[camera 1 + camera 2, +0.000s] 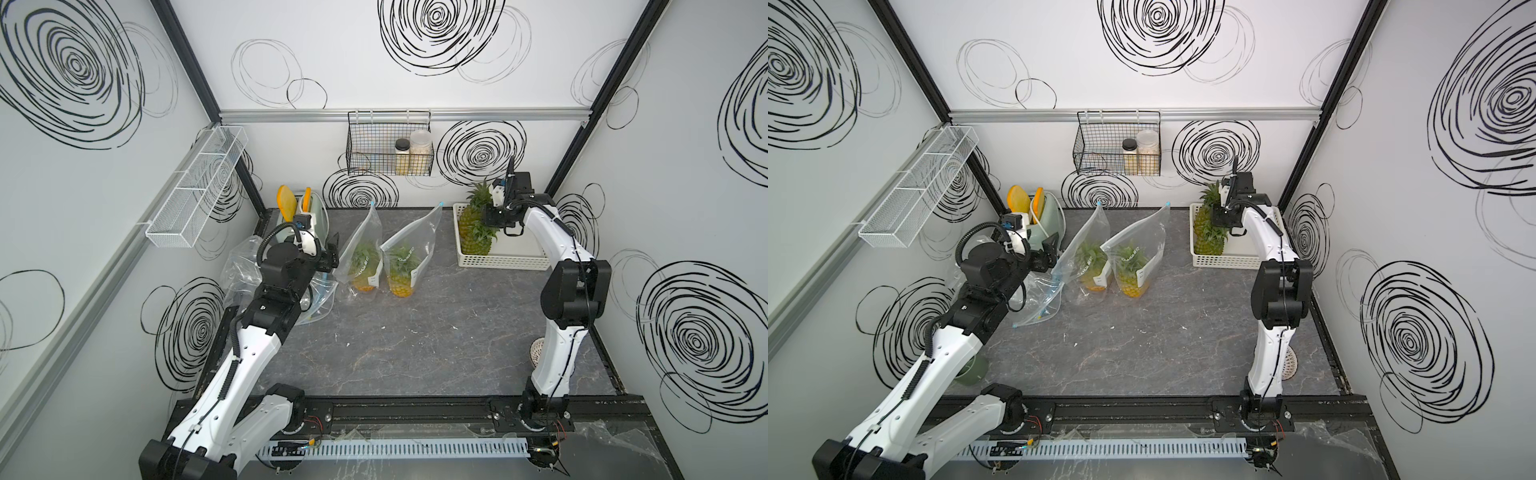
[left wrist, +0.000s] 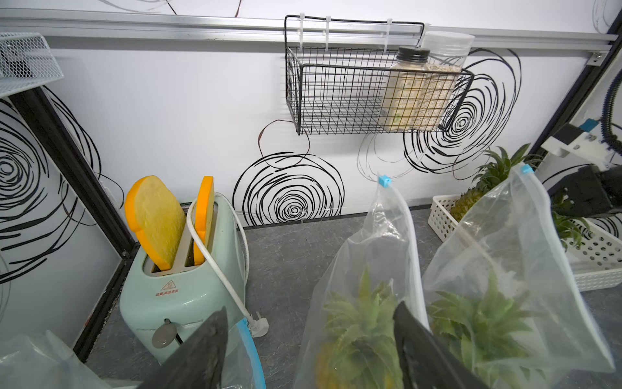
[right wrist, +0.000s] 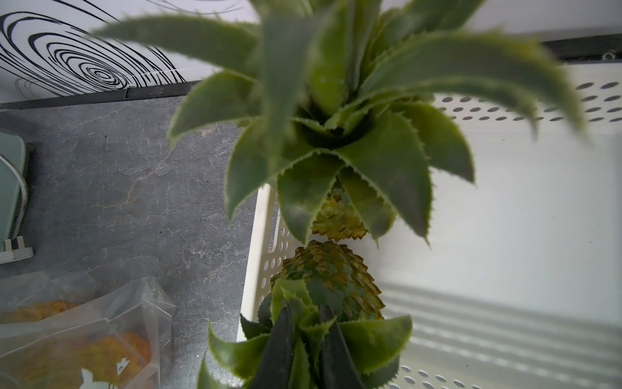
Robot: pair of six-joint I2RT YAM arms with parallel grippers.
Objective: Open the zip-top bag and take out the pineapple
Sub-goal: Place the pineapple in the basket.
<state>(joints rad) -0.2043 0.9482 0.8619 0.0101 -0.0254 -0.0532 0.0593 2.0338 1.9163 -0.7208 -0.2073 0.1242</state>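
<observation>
The grey counter [image 1: 415, 340] is the biggest thing here. At its back right corner sits a white basket [image 1: 505, 262].

Near the back, in the middle, two clear zip-top bags stand side by side. The left bag [image 1: 360, 245] has a pineapple [image 1: 365, 276] inside it. The right bag [image 1: 411, 237] has another pineapple [image 1: 402, 284] inside it.

A heap of crumpled empty bags [image 1: 243, 266] lies under the left arm. A green toaster [image 2: 181, 289] stands at the back left corner, with two toy bread slices [image 2: 156, 219] sticking out.

Two more pineapples stand in the white basket. They are the back pineapple [image 1: 470, 216] and the front pineapple [image 3: 331, 272].

The right fingers [image 3: 279, 347] are pressed together on the leaves of the front pineapple. I cannot tell if it is lifted.

The left fingers [image 2: 202, 353] are spread wide and hold nothing. They hang just beside the left bag, over the empty bags.
</observation>
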